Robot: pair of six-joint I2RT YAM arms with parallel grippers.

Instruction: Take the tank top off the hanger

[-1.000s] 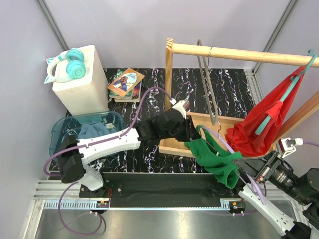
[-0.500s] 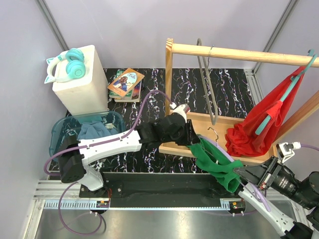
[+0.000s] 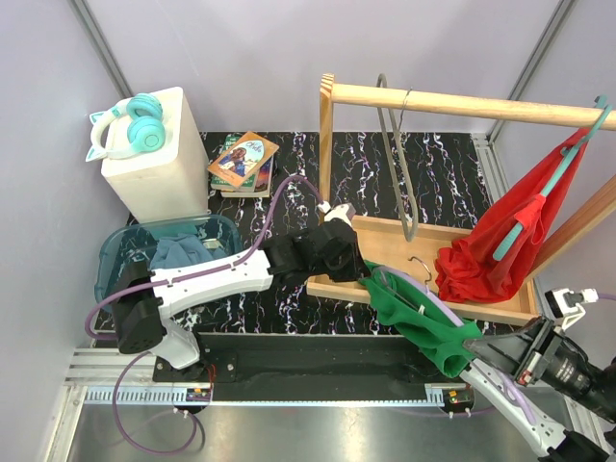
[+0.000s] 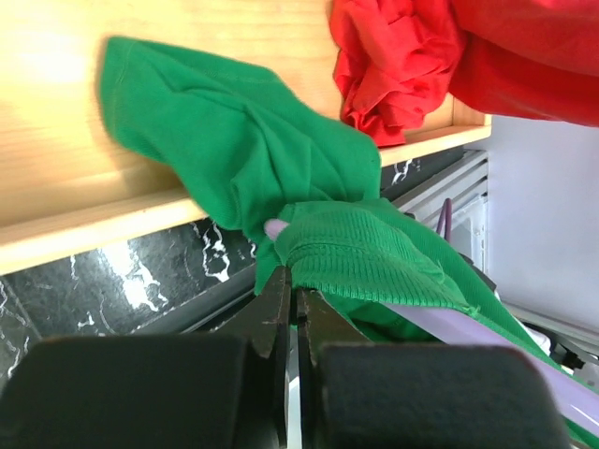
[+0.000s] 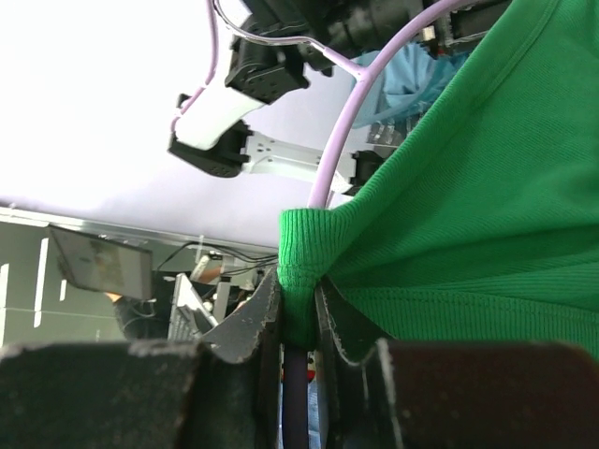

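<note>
table [image 3: 443, 164]: black marble-look top, arm bases at its near edge.
rack [image 3: 462, 101]: wood frame w/ top rail & tray base, stood right of centre.
red garment [image 3: 491, 241]: hung off a teal hanger [image 3: 553, 178] at the rack's right end, lower part bunched in the tray.
white box [image 3: 159, 168]: far left, teal headphones [image 3: 130, 125] on top.
bin [image 3: 111, 260]: teal, near left, cloth inside.
tank top [image 3: 423, 322]: green; we saw one end lying on the tray wood, the rest off the tray's near edge, stretched toward the right arm.
lilac hanger [image 4: 562, 393]: ran thru the tank top, metal hook over the tray.
grey hanger [image 3: 397, 164]: hung bare on the rail.
books [image 3: 243, 162]: small stack btwn box & rack.
left gripper [image 4: 292, 285]: jaws pressed together right at the tank top's ribbed hem; we couldn't tell if any cloth was caught.
right gripper [image 5: 298, 285]: clamped narrow on a folded strap of the tank top, the lilac hanger running in btwn the jaws w/ it.
</note>
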